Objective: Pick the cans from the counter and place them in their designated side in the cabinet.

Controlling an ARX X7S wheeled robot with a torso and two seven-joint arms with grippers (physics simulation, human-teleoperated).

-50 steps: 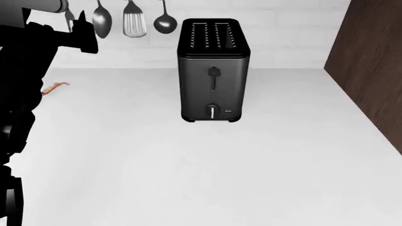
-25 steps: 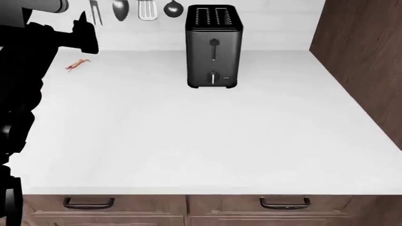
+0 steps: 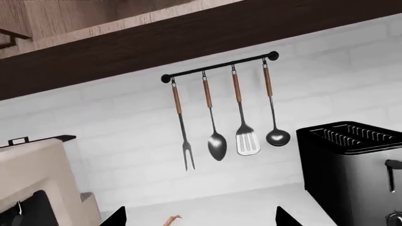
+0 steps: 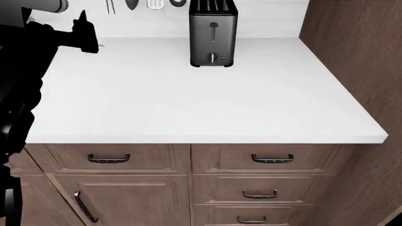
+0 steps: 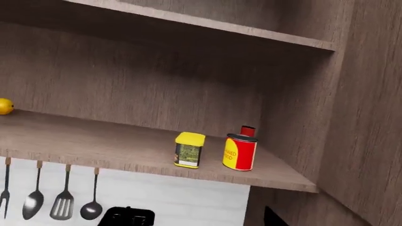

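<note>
Both cans stand upright side by side on the cabinet shelf (image 5: 125, 150), yellow-topped can (image 5: 189, 150) left of red-and-yellow can (image 5: 239, 152), lower centre of frame; neither gripper's state can be told

**Flat, even render light; sharp focus throughout**

All three views are bright and crisp, with no blur, grain or edge distortion. The counter (image 4: 188, 94) is lit so evenly that it reads almost pure white, without glare spots. The toaster (image 4: 213, 33) casts only a thin dark contact shadow at its base. The left arm (image 4: 31, 70) shows as an unlit black silhouette with no surface detail. The cabinet shelf (image 5: 125, 150) is dimmer, shaded under the board above it.
</note>
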